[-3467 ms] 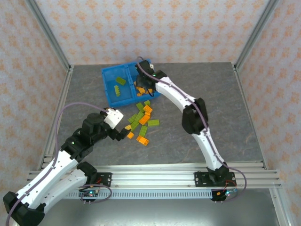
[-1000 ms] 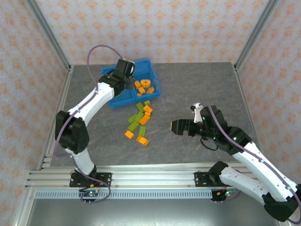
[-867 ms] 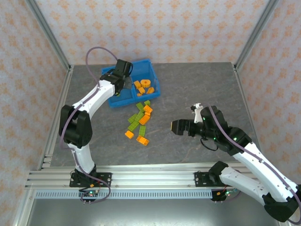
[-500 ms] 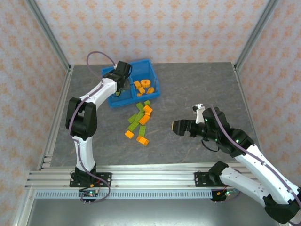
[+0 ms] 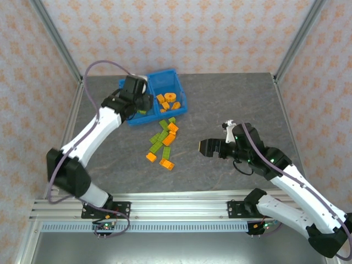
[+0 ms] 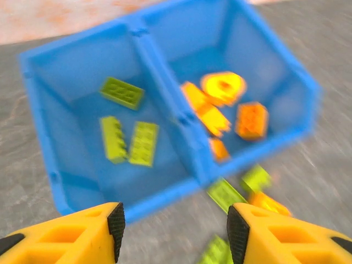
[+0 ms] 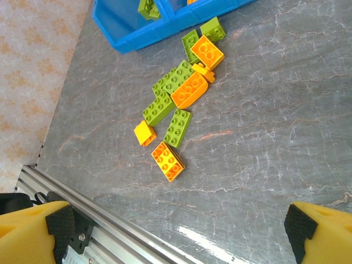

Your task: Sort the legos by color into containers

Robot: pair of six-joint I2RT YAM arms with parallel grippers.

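Found left gripper (image 6: 173, 231) fingers apart, nothing between, close to blue bin (image 6: 161, 88). Counted 3 green bricks (image 6: 144, 144) in left compartment (image 6: 77, 71), orange bricks (image 6: 253, 120) in right. Found right gripper (image 7: 179, 228) spread wide, empty, over table (image 7: 264, 137); loose bricks (image 7: 190, 91) piled just beside bin.

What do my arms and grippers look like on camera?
The left arm and right arm have white shells with black joints and a thin purple cable. The left gripper and right gripper have yellow fingers with black pads.
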